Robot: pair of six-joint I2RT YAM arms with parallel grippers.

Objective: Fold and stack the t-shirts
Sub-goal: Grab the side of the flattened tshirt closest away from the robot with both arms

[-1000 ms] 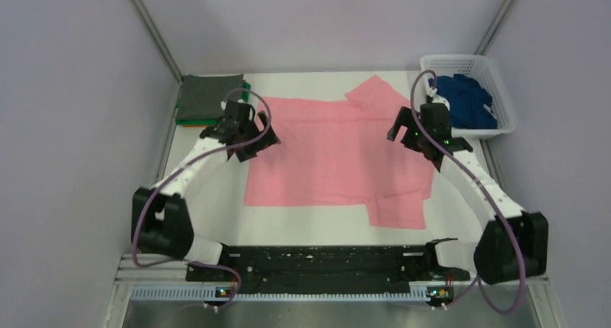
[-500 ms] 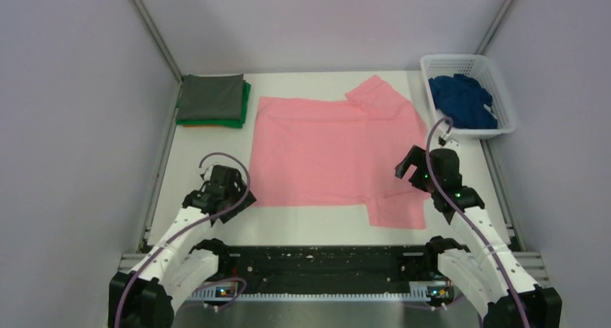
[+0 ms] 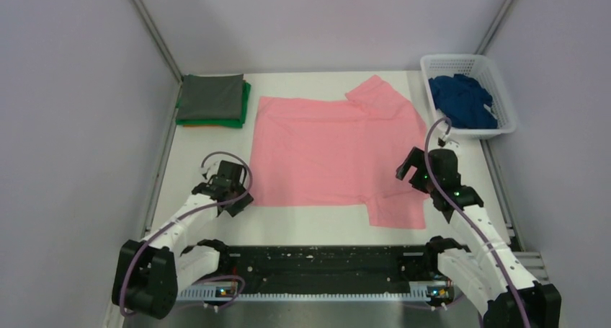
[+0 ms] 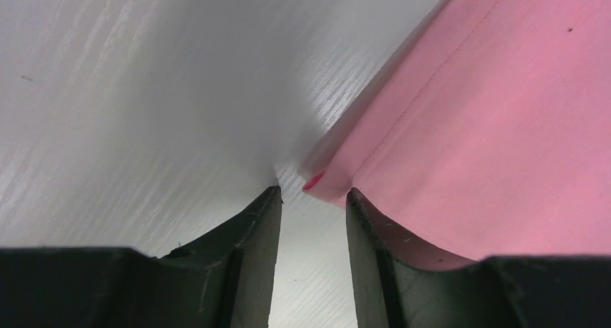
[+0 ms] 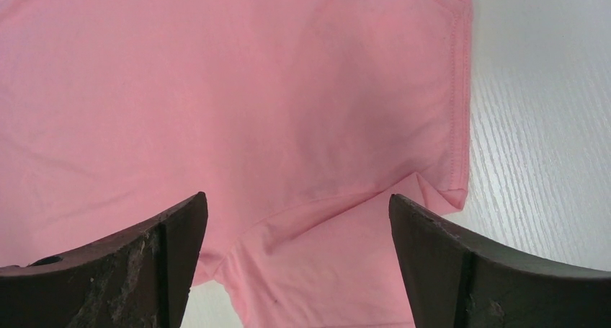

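Note:
The salmon-pink t-shirt (image 3: 331, 148) lies spread flat on the white table, one sleeve at the far right and one at the near right. My left gripper (image 3: 234, 198) sits low at its near-left corner. In the left wrist view the left gripper (image 4: 313, 197) has its jaws narrowed, with the pink t-shirt's corner (image 4: 320, 180) between the fingertips, reaching in from the right finger. My right gripper (image 3: 412, 171) hovers wide open over the near-right sleeve. The right wrist view shows the right gripper (image 5: 299, 205) straddling the pink t-shirt (image 5: 238, 97) around its armpit seam.
A folded stack (image 3: 211, 97) of grey over green over orange shirts sits at the far left corner. A white lattice basket (image 3: 468, 60) at the far right holds a crumpled dark blue shirt (image 3: 461, 101). Grey walls close in both sides.
Both arms pulled back from the shirt's far side to its near edge. The left gripper slid up to the near-left corner and its jaws narrowed. The right gripper stayed wide.

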